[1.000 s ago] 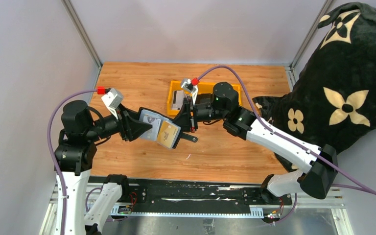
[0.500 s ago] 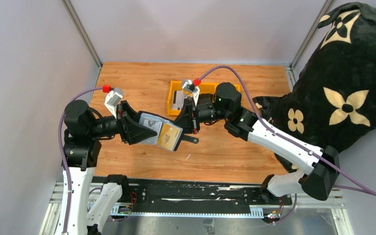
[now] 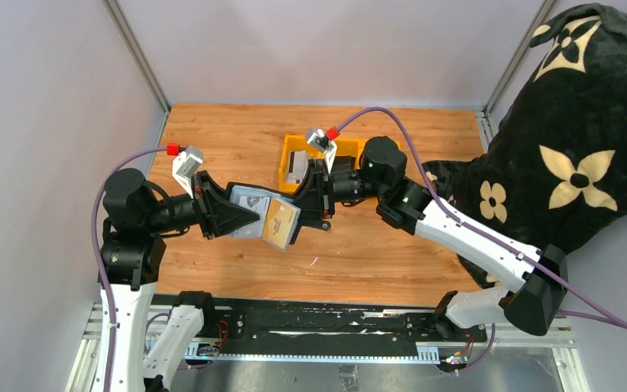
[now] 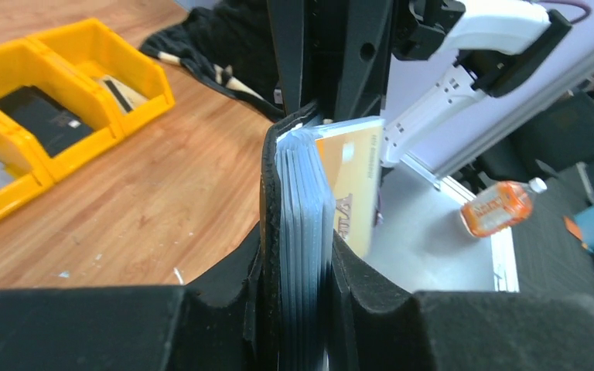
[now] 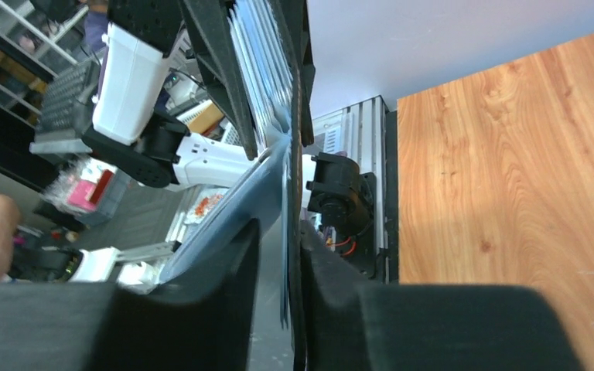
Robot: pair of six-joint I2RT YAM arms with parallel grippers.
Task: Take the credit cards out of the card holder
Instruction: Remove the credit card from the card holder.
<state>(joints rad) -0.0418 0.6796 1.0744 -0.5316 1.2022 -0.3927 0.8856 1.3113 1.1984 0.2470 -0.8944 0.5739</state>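
Observation:
The black card holder (image 3: 253, 211) hangs open in mid-air above the table between my two grippers. My left gripper (image 3: 241, 214) is shut on its left end. In the left wrist view it clamps the black cover (image 4: 269, 193) and a stack of several pale credit cards (image 4: 305, 209), with a yellow-faced card (image 4: 353, 178) splayed to the right. My right gripper (image 3: 309, 206) straddles the holder's right end. In the right wrist view (image 5: 278, 247) its jaws stand narrowly apart. A thin card edge (image 5: 285, 255) and the black flap lie against the right finger, and a gap shows beside the left finger.
Yellow bins (image 3: 290, 155) stand on the wood table behind the right gripper, one holding a chunky black item (image 4: 42, 120). A black floral blanket (image 3: 571, 139) fills the right side. The holder's strap tab (image 3: 320, 224) hangs below the right gripper.
The holder and both grippers have barely shifted. The left wrist has turned a little. Both grippers stay at the holder's ends.

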